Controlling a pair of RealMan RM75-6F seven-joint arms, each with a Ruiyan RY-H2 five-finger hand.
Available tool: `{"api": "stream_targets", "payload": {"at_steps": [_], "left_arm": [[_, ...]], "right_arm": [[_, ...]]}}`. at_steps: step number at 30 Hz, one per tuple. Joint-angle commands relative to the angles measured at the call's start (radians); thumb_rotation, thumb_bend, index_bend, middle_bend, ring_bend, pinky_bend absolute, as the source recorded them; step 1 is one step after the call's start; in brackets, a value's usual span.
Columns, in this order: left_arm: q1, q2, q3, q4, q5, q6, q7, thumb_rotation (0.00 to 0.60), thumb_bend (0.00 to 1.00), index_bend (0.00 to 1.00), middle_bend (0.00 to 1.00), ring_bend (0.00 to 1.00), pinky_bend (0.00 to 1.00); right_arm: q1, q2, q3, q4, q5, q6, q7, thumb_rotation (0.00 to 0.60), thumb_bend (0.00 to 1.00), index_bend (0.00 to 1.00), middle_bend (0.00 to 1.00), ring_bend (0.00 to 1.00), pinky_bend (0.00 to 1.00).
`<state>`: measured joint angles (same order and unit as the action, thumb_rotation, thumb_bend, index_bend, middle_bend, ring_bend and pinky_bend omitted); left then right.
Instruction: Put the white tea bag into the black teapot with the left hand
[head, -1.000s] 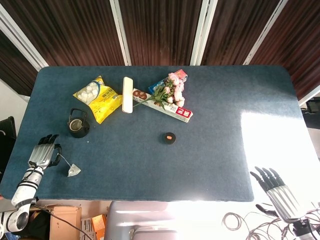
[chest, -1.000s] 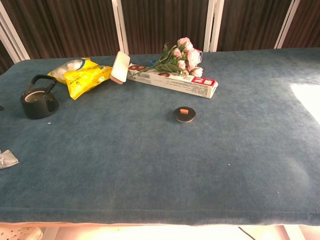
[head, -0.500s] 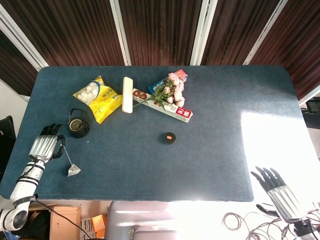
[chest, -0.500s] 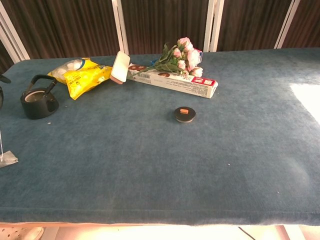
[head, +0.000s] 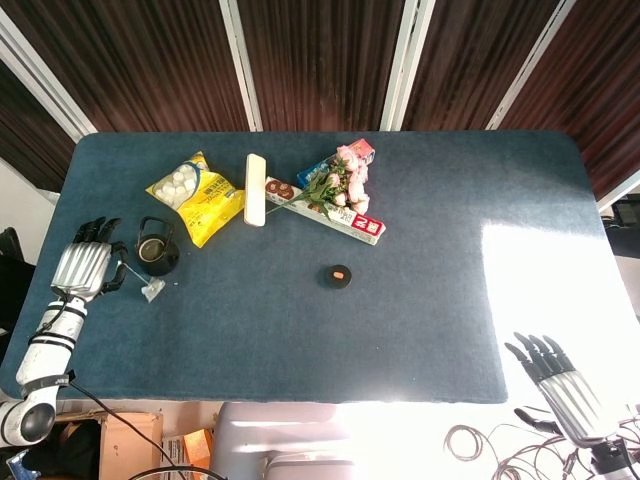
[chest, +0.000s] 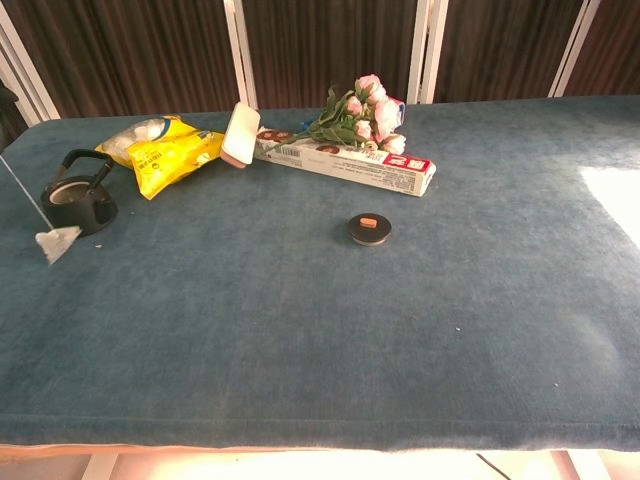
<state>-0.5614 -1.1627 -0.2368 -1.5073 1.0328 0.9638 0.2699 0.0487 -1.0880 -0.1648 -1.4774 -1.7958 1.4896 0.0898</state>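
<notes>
Now tea bag (head: 152, 290) dangles right of left hand (head: 82, 268).

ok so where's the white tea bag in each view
Head view: the white tea bag hangs by its string from the left robot hand, far left, just below the black teapot.
Chest view: the tea bag dangles at the left edge, in front of the teapot; the hand itself is out of frame.
Shared landmark: the black teapot.
</notes>
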Motion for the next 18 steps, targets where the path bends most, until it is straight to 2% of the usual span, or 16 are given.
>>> {"api": "stream_targets", "payload": {"at_steps": [1,8,18], "left_arm": [[-0.019,0.024,-0.024,-0.024,-0.043,-0.017,-0.002,0.6,0.5,0.63,0.1,0.0,0.09],[-0.064,0.058,-0.064,-0.03,-0.12,-0.038,0.002,0.6,0.49,0.63,0.11,0.0,0.09],[-0.138,0.048,-0.092,0.018,-0.217,-0.056,0.038,0.6,0.49,0.64,0.12,0.0,0.09]], "right_arm": [[-0.001,0.001,0.0,0.001,0.0,0.001,0.003,0.6,0.11,0.0,0.0,0.0,0.0],[-0.002,0.004,0.006,0.001,0.011,0.003,0.012,0.6,0.11,0.0,0.0,0.0,0.0],[-0.004,0.011,0.018,0.003,0.033,0.007,0.031,0.6,0.11,0.0,0.0,0.0,0.0]]}}
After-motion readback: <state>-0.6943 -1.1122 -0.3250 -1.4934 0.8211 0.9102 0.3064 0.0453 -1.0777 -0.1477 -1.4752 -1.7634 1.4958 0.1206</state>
